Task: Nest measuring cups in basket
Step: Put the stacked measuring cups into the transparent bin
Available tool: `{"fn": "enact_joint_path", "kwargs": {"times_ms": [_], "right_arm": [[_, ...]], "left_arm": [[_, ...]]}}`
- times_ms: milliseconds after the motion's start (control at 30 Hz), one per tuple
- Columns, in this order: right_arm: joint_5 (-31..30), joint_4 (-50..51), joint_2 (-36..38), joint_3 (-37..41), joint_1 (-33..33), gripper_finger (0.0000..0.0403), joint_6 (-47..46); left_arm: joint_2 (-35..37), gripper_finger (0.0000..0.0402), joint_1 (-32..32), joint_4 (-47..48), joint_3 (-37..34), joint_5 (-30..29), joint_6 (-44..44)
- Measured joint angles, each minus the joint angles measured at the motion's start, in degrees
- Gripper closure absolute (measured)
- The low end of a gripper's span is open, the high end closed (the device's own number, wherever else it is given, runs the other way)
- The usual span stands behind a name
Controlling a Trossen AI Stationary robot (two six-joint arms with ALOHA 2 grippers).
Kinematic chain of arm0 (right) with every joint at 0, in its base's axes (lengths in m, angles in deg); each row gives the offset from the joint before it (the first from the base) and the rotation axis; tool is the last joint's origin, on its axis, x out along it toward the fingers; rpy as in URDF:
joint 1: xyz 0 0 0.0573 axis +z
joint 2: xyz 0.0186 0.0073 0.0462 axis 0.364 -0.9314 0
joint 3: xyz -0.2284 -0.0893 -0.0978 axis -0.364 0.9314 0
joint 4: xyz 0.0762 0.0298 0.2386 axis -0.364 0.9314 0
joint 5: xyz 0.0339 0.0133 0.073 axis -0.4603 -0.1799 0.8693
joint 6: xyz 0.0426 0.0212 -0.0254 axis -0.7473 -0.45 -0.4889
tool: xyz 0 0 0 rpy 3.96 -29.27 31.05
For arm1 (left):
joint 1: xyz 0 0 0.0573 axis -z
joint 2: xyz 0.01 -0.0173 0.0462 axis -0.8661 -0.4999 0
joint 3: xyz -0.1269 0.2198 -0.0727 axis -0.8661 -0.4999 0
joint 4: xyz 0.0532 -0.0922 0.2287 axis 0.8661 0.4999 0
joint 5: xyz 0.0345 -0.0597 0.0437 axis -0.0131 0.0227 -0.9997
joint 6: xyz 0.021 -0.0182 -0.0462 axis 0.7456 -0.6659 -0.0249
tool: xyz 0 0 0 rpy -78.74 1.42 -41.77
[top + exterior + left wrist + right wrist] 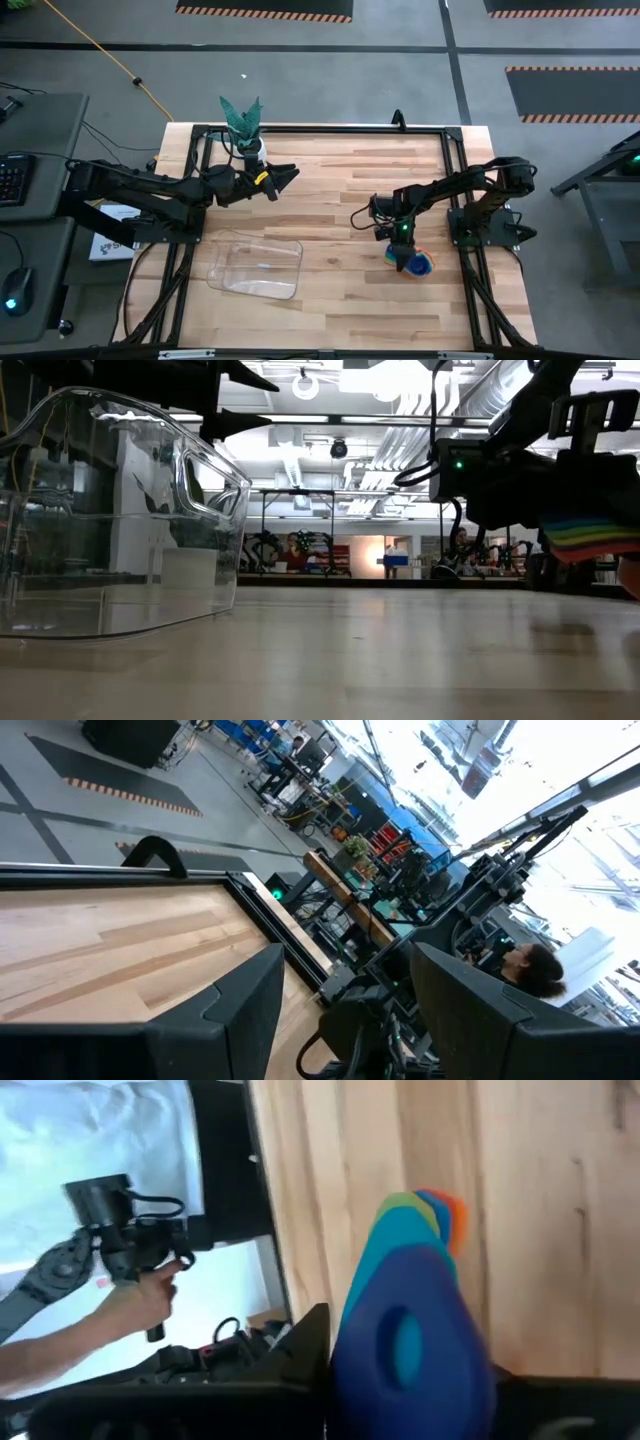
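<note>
The measuring cups sit nested in one stack on the table's right half. In the right wrist view their handles fan out: dark blue nearest, with light blue, green and orange beyond it. My right gripper is shut on these handles. In the low view the handles show as a rainbow-layered stack. The clear basket rests flat on the table's near left part, with nothing in it. My left gripper hangs open above the far left part, away from cups and basket. My right gripper pinches the stacked handles between its two fingers, one finger on each long edge of the dark blue handle. The fingers slant down from the table's far side and lie along the handles. The cup bowls rest on the table.
A white pot with a green plant stands at the far left edge, just behind my left gripper. A black frame runs around the table. Bare wood lies between basket and cups. A person's hand shows beyond the table's edge.
</note>
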Motion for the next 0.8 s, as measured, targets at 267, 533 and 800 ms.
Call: {"fn": "enact_joint_path", "kwargs": {"times_ms": [267,533,800], "right_arm": [[4.6,-0.3,0.0,0.0,0.0,0.0342,0.6],[11.4,-0.1,0.0,-0.4,0.0,0.0342,-1.5],[11.0,-0.9,0.3,-18.3,0.9,0.0342,-5.4]], "left_arm": [[0.0,0.0191,0.0,0.0,0.0,0.0,0.0],[0.0,0.0191,0.0,-0.1,0.0,0.0,-0.8],[0.0,0.0191,-1.3,-9.6,0.3,1.3,-6.0]]}}
